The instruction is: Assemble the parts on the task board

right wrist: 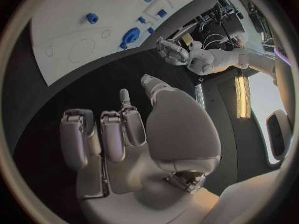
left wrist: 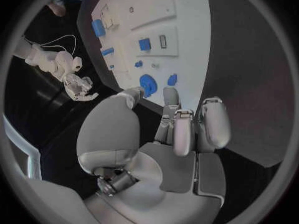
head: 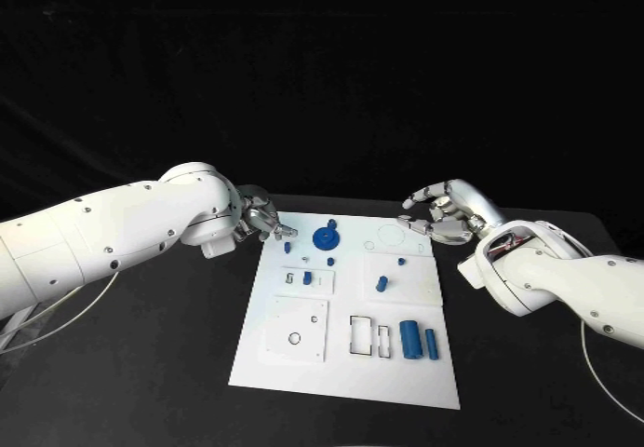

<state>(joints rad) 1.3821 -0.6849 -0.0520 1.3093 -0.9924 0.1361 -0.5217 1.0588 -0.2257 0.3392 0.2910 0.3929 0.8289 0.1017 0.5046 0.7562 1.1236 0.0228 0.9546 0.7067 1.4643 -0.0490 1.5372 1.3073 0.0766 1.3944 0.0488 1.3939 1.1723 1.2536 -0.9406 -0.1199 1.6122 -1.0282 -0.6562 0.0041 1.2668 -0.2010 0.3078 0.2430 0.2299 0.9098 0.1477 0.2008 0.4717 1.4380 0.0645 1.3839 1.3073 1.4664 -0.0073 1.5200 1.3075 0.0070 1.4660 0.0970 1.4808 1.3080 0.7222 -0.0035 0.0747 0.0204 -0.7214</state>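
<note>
The white task board point(head: 346, 368) lies in the middle of the black table. On it are a round blue disc point(head: 327, 238), several small blue pieces such as one point(head: 382, 283) mid-board, and a thick blue cylinder point(head: 410, 339) beside a thin one point(head: 431, 343). My left hand point(head: 261, 222) hovers at the board's far left corner, fingers apart and holding nothing; its fingers point(left wrist: 184, 129) point toward the blue disc point(left wrist: 147, 84). My right hand point(head: 443, 212) hangs above the far right corner, fingers loosely curved and apart, holding nothing. The right wrist view looks past the right hand point(right wrist: 131, 134) to the board point(right wrist: 69, 40).
Rectangular recesses and outlines mark the board, including a framed slot point(head: 365, 335) next to the cylinders. Black table surface point(head: 148, 372) surrounds the board on all sides. The left hand point(right wrist: 171, 52) appears across the board in the right wrist view.
</note>
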